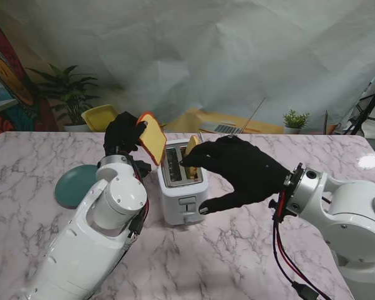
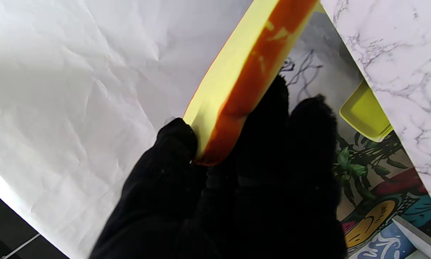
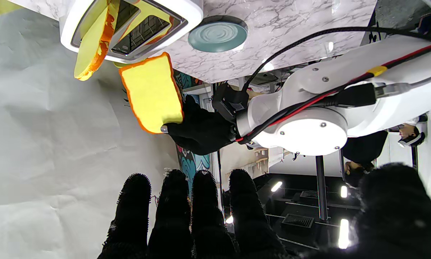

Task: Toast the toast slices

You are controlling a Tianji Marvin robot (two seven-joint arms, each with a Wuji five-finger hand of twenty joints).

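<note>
Marble-patterned worktop point(image 1: 250, 250) carries a white toaster point(image 1: 182, 187) at its middle, slots facing up. One slice point(image 1: 191, 149), yellow with an orange crust, stands partly down in the slot on the toaster's right side, its upper part showing above the rim. The right hand point(image 1: 237, 172), in a black glove, is just beside it on the right; its fingers point(image 3: 204, 201) lie side by side with the thumb well apart, and in the stand view the fingertips are at the slice. They do not grip it.

To the toaster's left, the left hand point(image 1: 122, 134), also gloved in black, is raised clear of the worktop and holds a second slice point(image 1: 152, 137). The left wrist view shows that slice pinched between thumb and fingers point(image 2: 273, 118) at one end. It is tilted, its far end leaning toward the toaster, near the toaster's left slot but not in it.

A teal plate point(image 1: 75, 185) lies on the worktop left of the left arm. A yellow tray point(image 1: 100, 117) sits beyond the worktop's far edge, near a potted plant point(image 1: 69, 87).
</note>
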